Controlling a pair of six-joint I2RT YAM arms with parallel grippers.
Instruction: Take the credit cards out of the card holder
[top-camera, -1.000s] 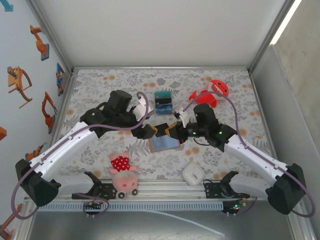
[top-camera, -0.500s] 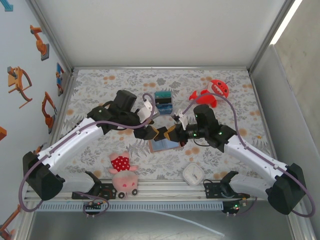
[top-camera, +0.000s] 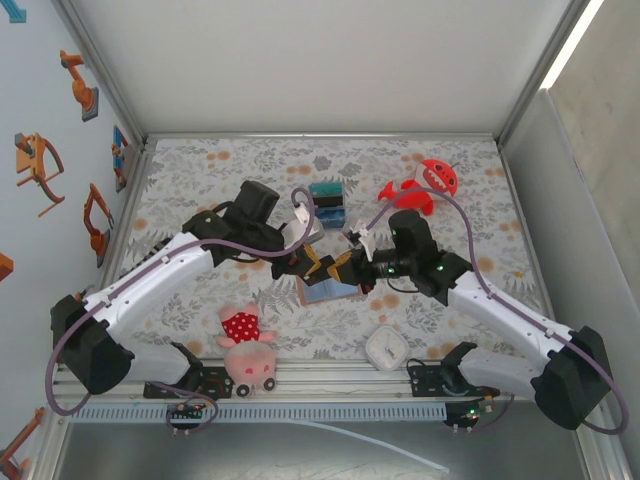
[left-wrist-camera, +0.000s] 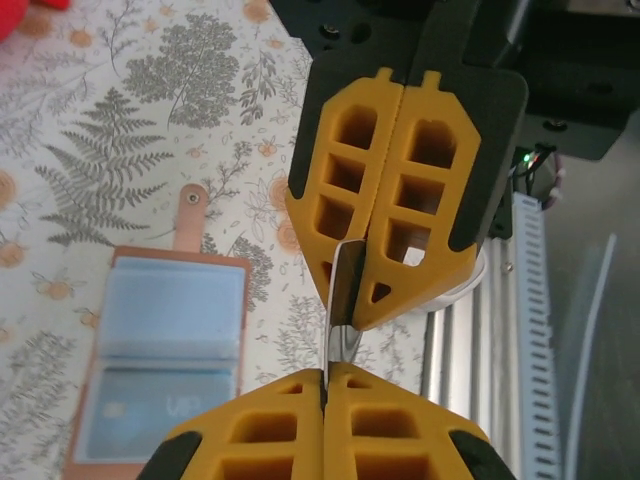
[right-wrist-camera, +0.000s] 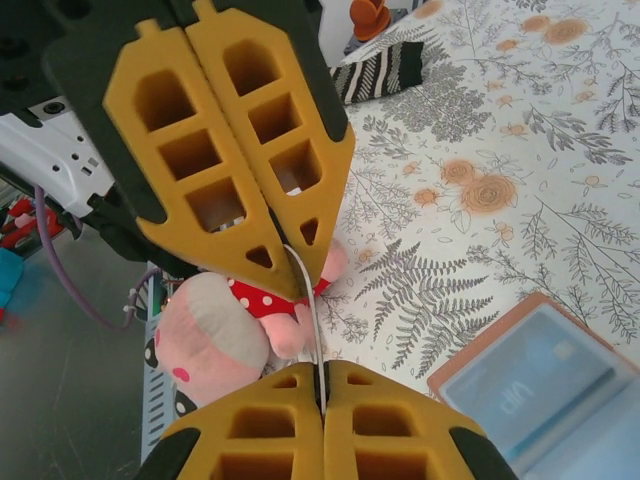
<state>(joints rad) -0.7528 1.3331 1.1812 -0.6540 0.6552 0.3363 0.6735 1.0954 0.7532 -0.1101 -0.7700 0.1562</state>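
Tan leather card holder (top-camera: 328, 290) lies open on the floral table (top-camera: 200, 170), blue-grey lining up, just below both grippers. My left gripper (top-camera: 306, 262) is pinched on what I take to be a thin credit card (left-wrist-camera: 342, 290), seen edge-on. The right gripper (top-camera: 347, 268) clamps its other end.

Pale walls (top-camera: 320, 60) enclose a fern-and-flower patterned tabletop (top-camera: 200, 170).

The credit card (left-wrist-camera: 340, 300) pinched between my left gripper (left-wrist-camera: 325, 372) and right gripper (right-wrist-camera: 322, 368) turns just its thin edge to my wrist cameras, its black face to the top one. The card holder (left-wrist-camera: 160, 360) runs off the bottom edge, its pocket print blurred
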